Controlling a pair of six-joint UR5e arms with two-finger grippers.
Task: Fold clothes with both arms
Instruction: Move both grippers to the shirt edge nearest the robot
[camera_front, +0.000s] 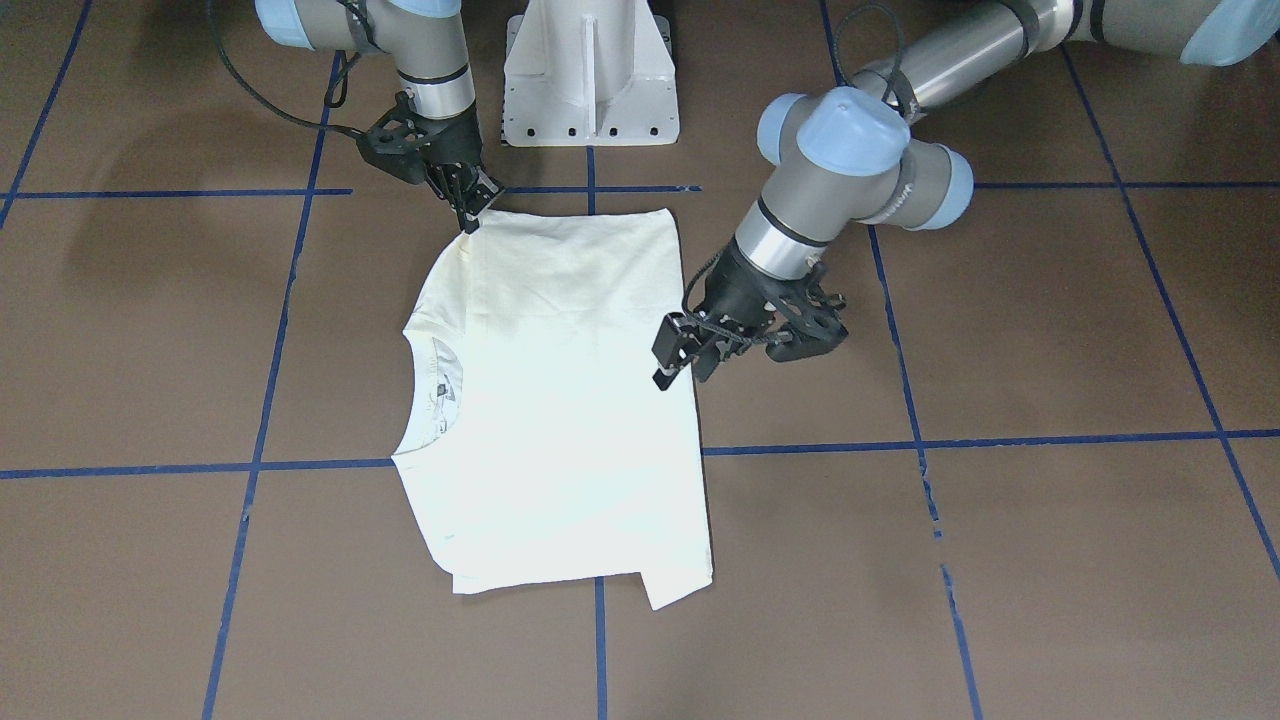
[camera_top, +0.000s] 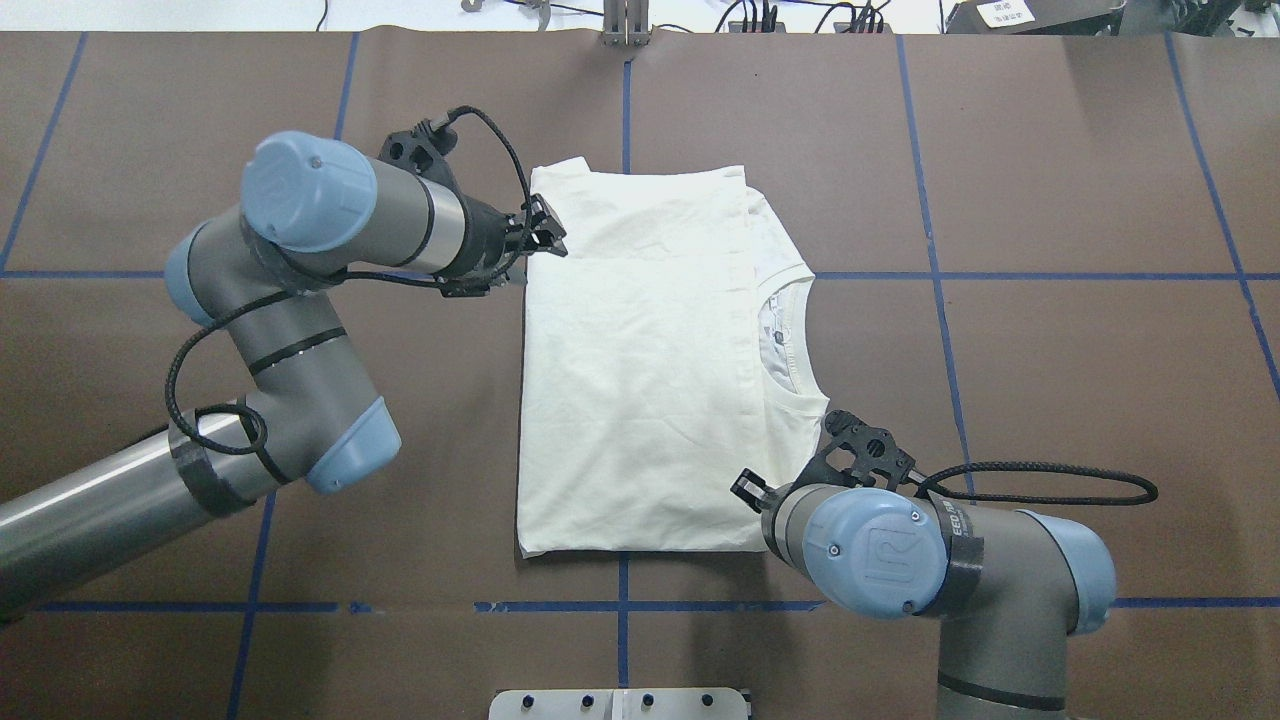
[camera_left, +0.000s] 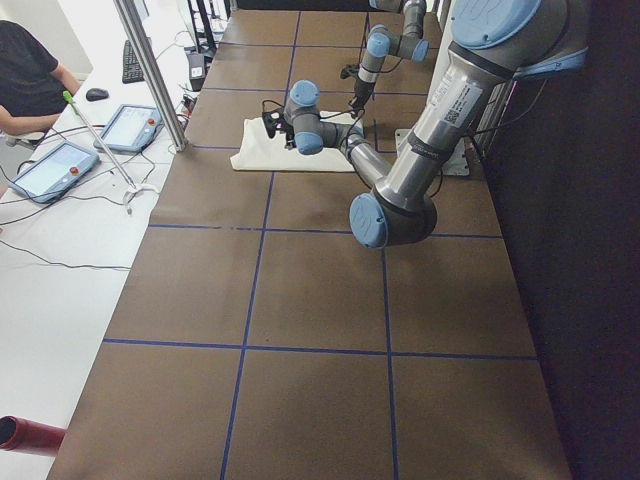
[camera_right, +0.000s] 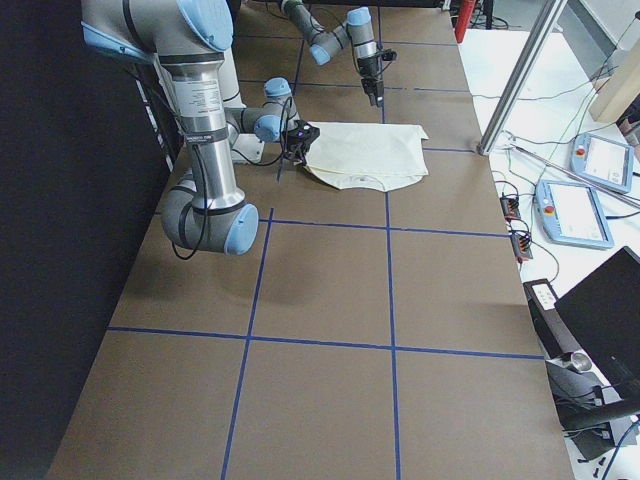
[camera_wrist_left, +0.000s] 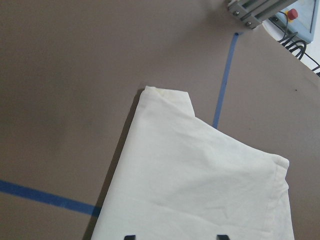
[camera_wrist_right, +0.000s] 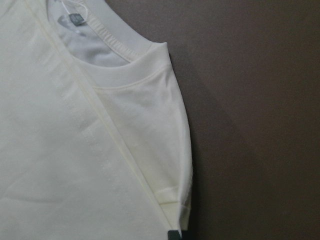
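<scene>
The short-sleeved T-shirt (camera_top: 640, 380) lies folded flat mid-table (camera_top: 1050, 400), collar toward the robot's right. The left hand (camera_front: 682, 368) is open at the opposite folded edge. The right hand (camera_front: 468, 218) is closed at the near collar-side corner, whether on cloth I cannot tell. A one-sided pull could skew the stack, and a shallow pinch might lift only the top layer, undoing the folds

Folded T-shirt (camera_top: 640, 380) on brown table (camera_top: 1050, 400)
</scene>
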